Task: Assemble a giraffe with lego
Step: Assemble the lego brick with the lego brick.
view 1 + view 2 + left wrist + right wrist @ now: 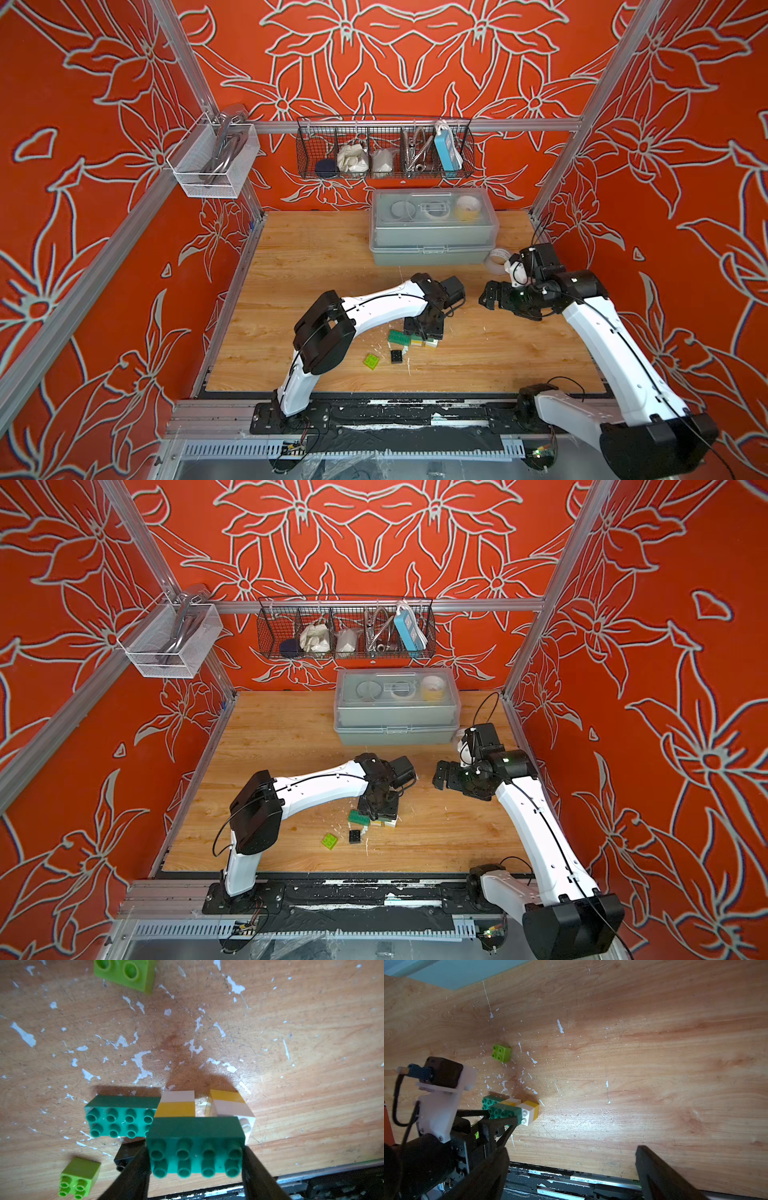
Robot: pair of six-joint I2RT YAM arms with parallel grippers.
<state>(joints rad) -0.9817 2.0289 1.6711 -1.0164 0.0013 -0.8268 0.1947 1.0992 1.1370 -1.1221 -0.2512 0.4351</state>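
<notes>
Nine lego bricks are gathered near the front middle of the wooden surface (478,365). Furthest left lies a lime green brick (371,360), studs up, with the black brick (397,356) just beside it. Next comes a loose dark green brick (400,337), flat and studs up, its long axis running side to side across the surface. Farther back, seen only from the wrists, a second lime green brick (501,1053) rests apart. The left claw (195,1147) points down, clamped on the short ends of the second dark green brick (195,1132). That brick lies parallel to the loose one, studs up, over two leg stacks (176,1103) of white and yellow standing close together. Whether it is pressed onto them I cannot tell. Off to the right, the right claw (487,298) hangs above the surface, fingers spread wide, holding nothing.
</notes>
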